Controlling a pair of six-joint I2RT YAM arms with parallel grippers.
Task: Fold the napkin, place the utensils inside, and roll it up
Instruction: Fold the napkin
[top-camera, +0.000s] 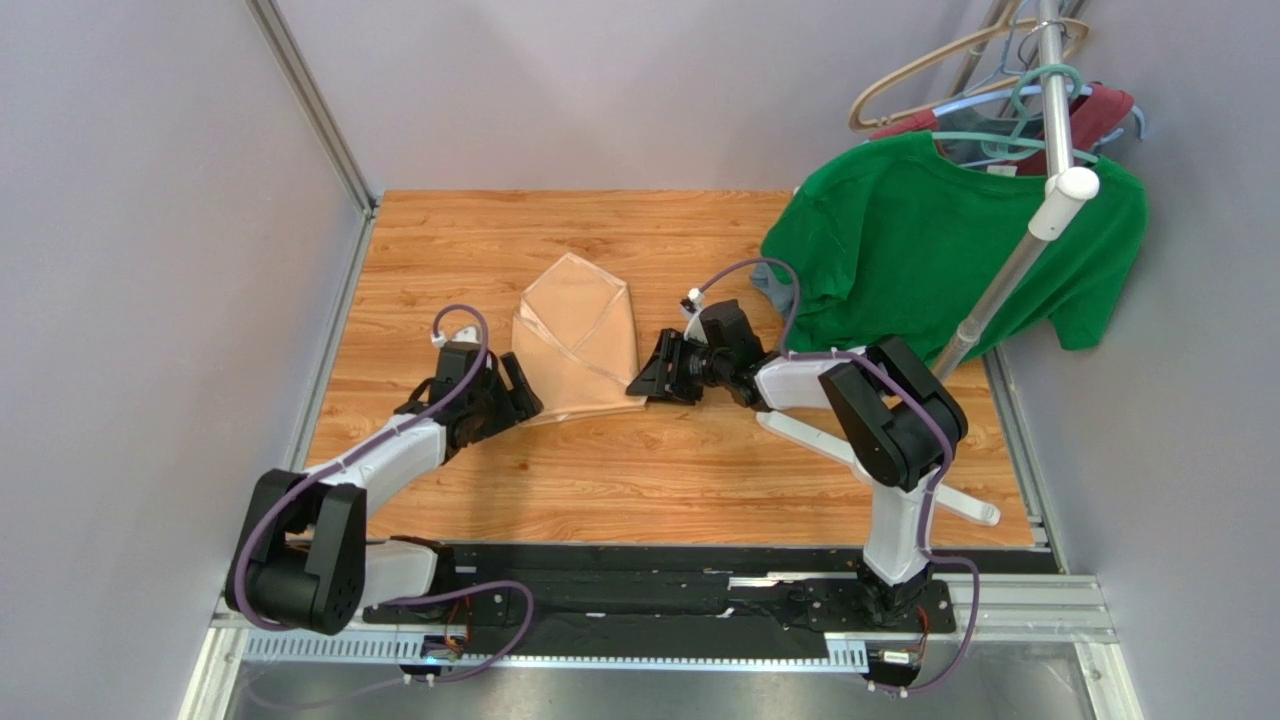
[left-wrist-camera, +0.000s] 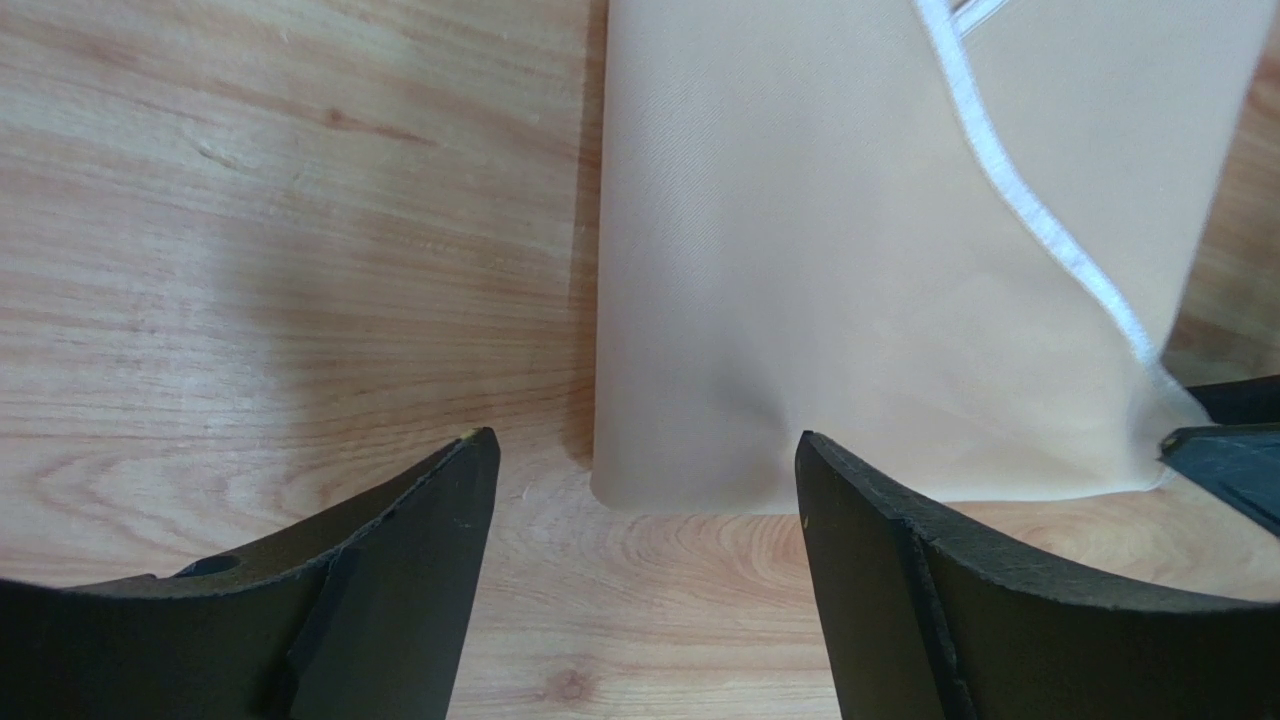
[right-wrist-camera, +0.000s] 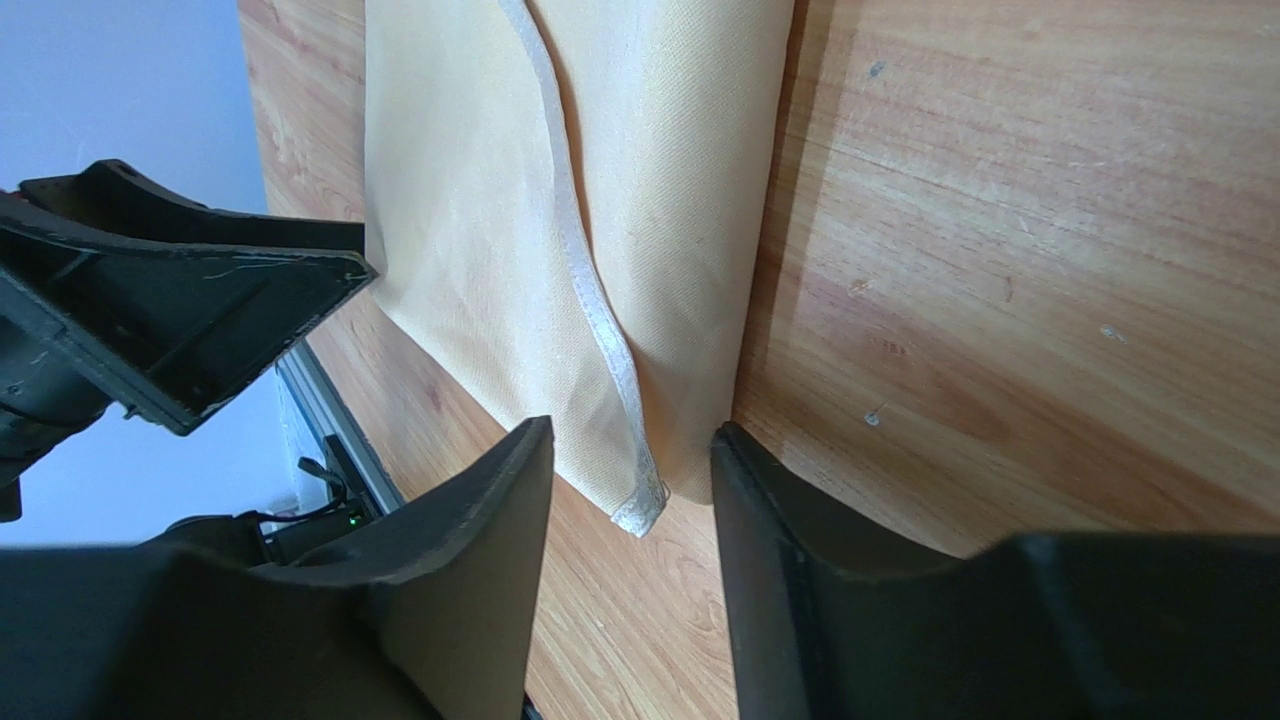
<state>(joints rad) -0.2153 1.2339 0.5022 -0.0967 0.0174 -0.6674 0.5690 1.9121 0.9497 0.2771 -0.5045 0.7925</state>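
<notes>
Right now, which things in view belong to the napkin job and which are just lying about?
For the job: peach napkin, partly folded; left end effector and right end effector, both open at its near corners. No utensil shows.
Lying about: green T-shirt, red garment behind it, hangers, white clothes rack.

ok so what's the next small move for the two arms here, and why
Probably draw both grippers back off the napkin. It lies folded and flat on the table, and the left gripper and right gripper stand open at its near corners, gripping nothing. Clearing the cloth would seem to leave it free for whatever step follows.
</notes>
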